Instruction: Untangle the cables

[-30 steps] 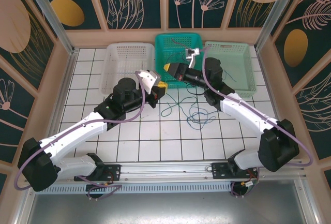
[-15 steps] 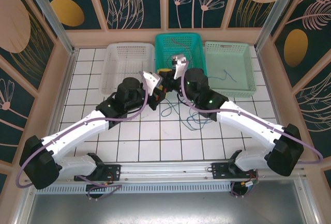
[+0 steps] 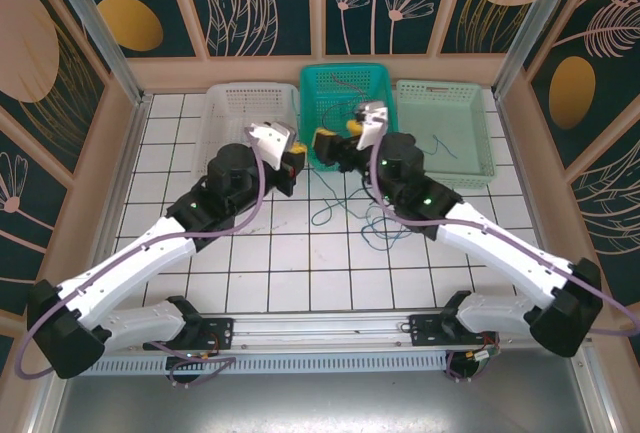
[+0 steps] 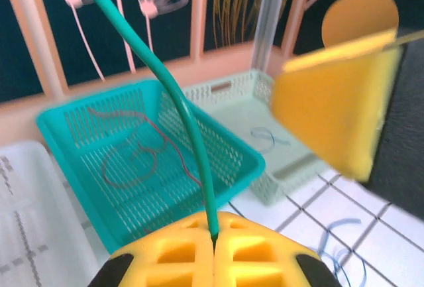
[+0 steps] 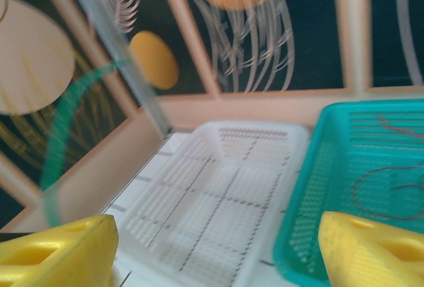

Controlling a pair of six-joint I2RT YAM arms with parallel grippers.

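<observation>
My left gripper [image 4: 215, 235] is shut on a green cable [image 4: 173, 95] that arcs up and away to the left. From above, the left gripper [image 3: 294, 156] hangs by the white basket's near right corner. My right gripper [image 3: 338, 136] is just beside it, over the teal basket's near edge, and its yellow finger [image 4: 331, 101] shows close by. The right gripper [image 5: 215, 250] stands open with nothing between its fingers, and the green cable [image 5: 65, 124] curves past its left finger. Green [image 3: 330, 208] and blue cables [image 3: 385, 228] lie tangled on the tiles. A red cable [image 4: 136, 161] lies in the teal basket.
Three baskets line the back: white [image 3: 225, 123], teal [image 3: 340, 78] and pale green [image 3: 475, 153], which holds a blue cable [image 3: 440, 143]. Wooden walls close in the tiled table on three sides.
My right gripper has opened and shifted slightly right. The left gripper has drawn back and to the left, still shut on the green cable.
</observation>
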